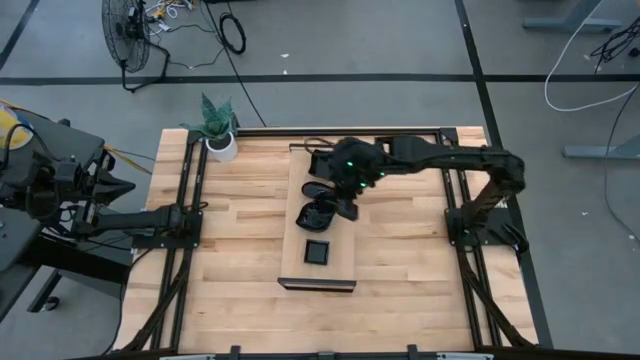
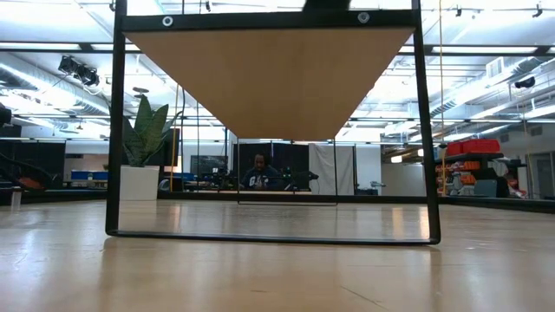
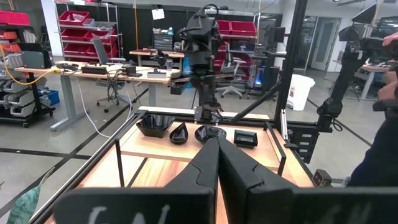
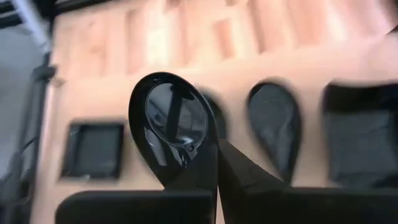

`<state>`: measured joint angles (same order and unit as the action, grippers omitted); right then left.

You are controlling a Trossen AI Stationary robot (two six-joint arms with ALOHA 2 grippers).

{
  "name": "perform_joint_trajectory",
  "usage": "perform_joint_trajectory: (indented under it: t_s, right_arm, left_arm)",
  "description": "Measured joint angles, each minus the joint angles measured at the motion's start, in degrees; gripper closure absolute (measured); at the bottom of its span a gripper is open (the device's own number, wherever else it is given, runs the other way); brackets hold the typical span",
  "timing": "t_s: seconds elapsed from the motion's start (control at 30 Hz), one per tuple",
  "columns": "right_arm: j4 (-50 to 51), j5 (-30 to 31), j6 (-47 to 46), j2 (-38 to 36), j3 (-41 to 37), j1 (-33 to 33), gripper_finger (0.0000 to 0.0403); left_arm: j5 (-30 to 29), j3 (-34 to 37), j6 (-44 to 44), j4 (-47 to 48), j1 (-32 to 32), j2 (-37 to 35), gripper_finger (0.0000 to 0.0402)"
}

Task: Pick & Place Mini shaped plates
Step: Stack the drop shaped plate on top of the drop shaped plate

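Observation:
A long pale wooden board (image 1: 340, 262) lies mid-table with mini shaped plates on it: a square one (image 1: 317, 252), a teardrop (image 1: 312, 188) and a wavy-rimmed bowl (image 3: 155, 124) toward the far end. My right gripper (image 1: 345, 207) is over the board between the square plate (image 4: 93, 149) and the teardrop (image 4: 273, 127), shut on a glossy black rounded plate (image 4: 171, 121). My left gripper (image 3: 217, 146) waits shut at the table's left edge, pointing level across the table. My right gripper pinches the rounded plate by its rim (image 4: 189, 163) between its two fingers, at the edge nearest the wrist. The fingers slant down from the table's right side. The plate is tilted, its hollow face toward the wrist camera, over the board; whether its lower edge touches the board I cannot tell.
A small white pot with a green plant (image 1: 222, 142) stands at the table's far left corner. Black frame rails (image 1: 185, 250) run along the left and right sides (image 1: 462, 250). Bare tabletop lies on both sides of the board.

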<state>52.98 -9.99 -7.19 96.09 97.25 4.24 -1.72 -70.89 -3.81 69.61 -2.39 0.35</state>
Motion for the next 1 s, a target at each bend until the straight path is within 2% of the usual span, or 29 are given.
perform_joint_trajectory:
  t_s: [0.23, 0.43, 0.6, 0.7, 1.0]
  right_arm:
    - [-2.1, 3.5, 0.6, 5.9, 5.2, 2.5, 0.0402]
    - [-1.7, 3.7, 1.4, 8.4, 5.3, 4.6, 0.0402]
    - [-2.2, 6.6, 4.2, 8.8, 5.3, 7.0, 0.0403]
    - [-2.2, 6.6, 5.9, 8.8, 5.3, 8.3, 0.0403]
    - [0.4, 3.6, 2.7, 8.8, 5.3, 8.9, 0.0403]
  left_arm:
    - [0.0, 0.0, 0.0, 0.0, 0.0, 0.0, 0.0387]
    - [0.0, 0.0, 0.0, 0.0, 0.0, 0.0, 0.0387]
    - [0.0, 0.0, 0.0, 0.0, 0.0, 0.0, 0.0387]
    - [0.0, 0.0, 0.0, 0.0, 0.0, 0.0, 0.0387]
    - [0.0, 0.0, 0.0, 0.0, 0.0, 0.0, 0.0387]
